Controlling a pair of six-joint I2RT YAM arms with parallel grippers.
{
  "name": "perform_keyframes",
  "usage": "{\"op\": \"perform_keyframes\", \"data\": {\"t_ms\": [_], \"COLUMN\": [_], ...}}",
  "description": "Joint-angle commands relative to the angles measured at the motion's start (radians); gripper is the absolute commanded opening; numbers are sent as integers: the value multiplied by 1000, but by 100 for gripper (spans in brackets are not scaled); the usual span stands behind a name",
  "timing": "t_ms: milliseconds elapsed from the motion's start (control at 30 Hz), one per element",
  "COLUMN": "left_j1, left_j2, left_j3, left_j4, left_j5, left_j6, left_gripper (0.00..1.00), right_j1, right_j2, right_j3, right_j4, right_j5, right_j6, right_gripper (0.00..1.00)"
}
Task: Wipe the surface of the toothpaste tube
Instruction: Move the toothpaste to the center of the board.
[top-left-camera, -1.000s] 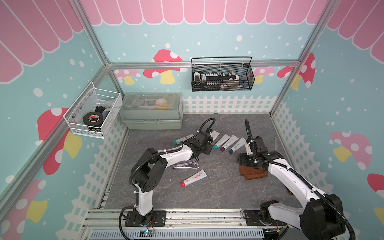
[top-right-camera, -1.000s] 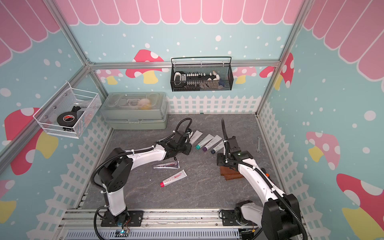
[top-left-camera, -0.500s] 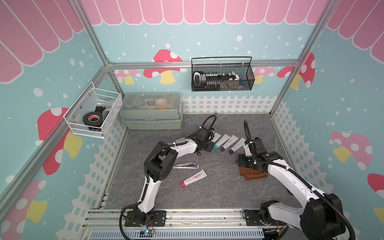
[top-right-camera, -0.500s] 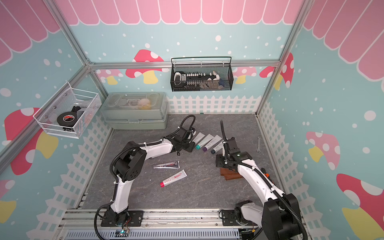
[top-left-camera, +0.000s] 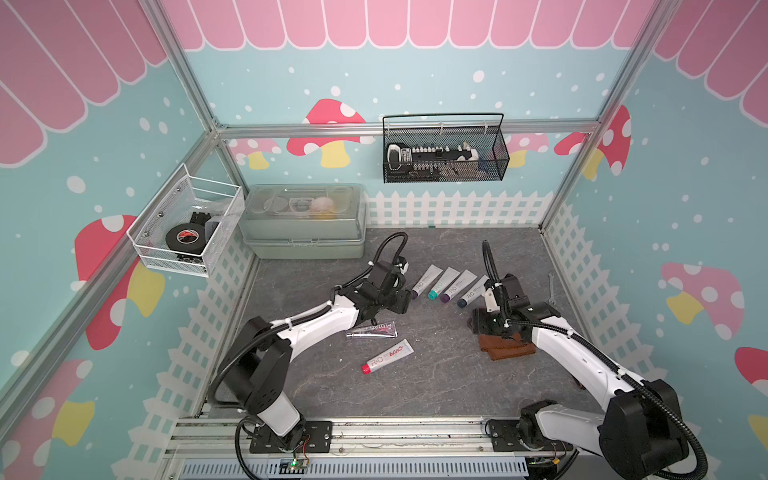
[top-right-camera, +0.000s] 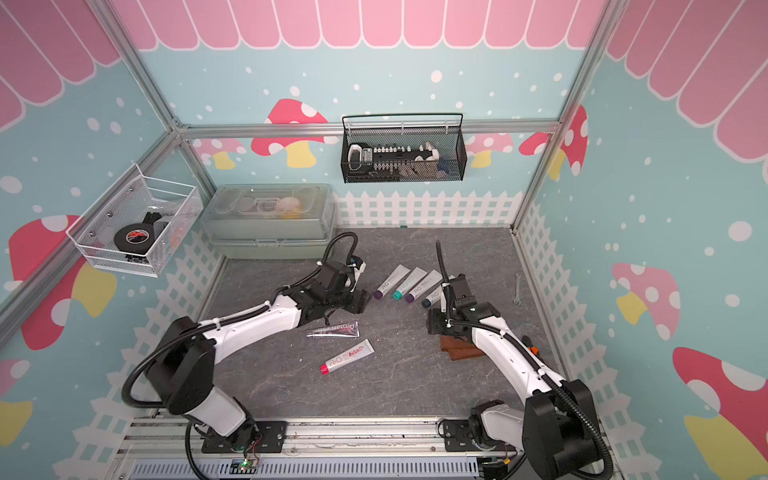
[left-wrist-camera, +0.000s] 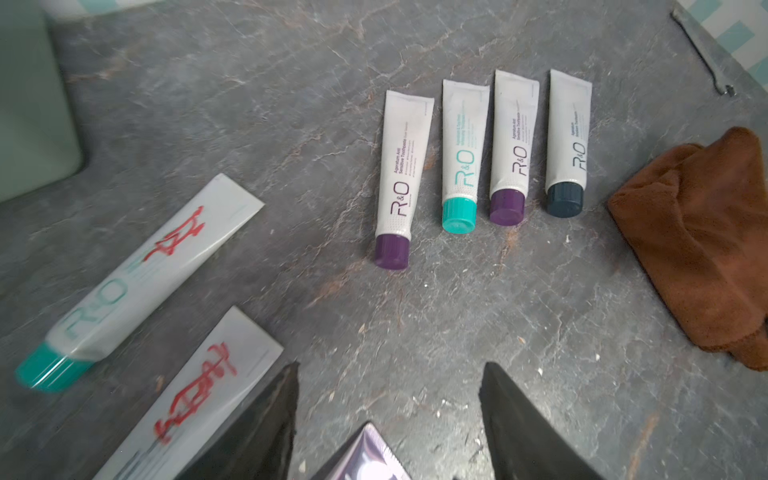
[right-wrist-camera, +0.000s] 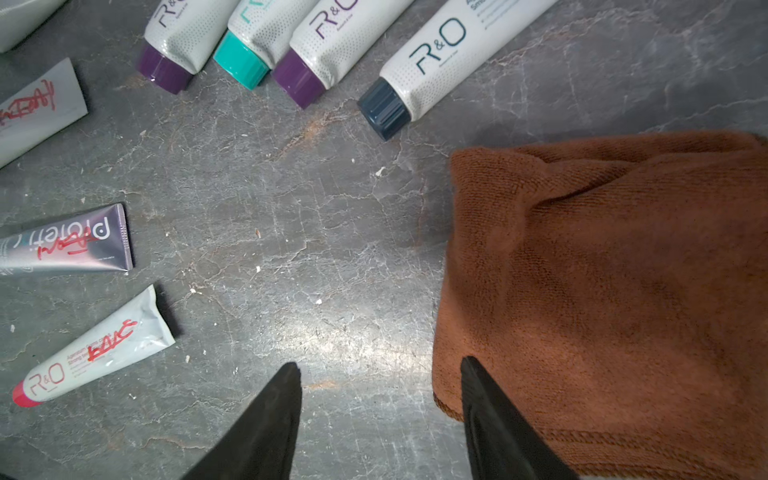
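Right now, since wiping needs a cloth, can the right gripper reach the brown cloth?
Probably yes: the right gripper hangs open beside the brown cloth, one finger over its edge, nothing between.

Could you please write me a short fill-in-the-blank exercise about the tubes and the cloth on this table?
1. The neat row holds ____ tubes, ending with the dark-capped tube.
2. The cloth near the right gripper is ____.
3. The jaws of the left gripper stand ____.
4. The silver tube carries ____ scribbles.
Missing words: four; brown; open; red.

White tubes (right-wrist-camera: 440, 37) read "R&O"; silver tube (right-wrist-camera: 70, 245) perhaps "Protefi".
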Motion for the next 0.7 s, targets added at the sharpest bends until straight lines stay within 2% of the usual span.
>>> {"op": "perform_keyframes", "data": {"t_ms": [0, 300, 467, 667], "left_j1": [-66, -222, -242, -261], "left_j2": [-67, -185, -142, -41], "left_j3": [-97, -264, -284, -255], "left_j4": [-118, -233, -233, -236], "left_j5": [-95, -121, -139, -75], "left_j6": [-72, -197, -215, -206], "left_gripper": [68, 70, 70, 70], "right_j1": [14, 37, 44, 48], "right_j2": [17, 31, 30, 21], "right_j3": [-6, -6, -6, -4], "right_j4": [4, 7, 3, -5], "right_j5": [-11, 4, 12, 23], "right_j6": [-15, -18, -16, -15], "right_gripper": [61, 60, 60, 60]}}
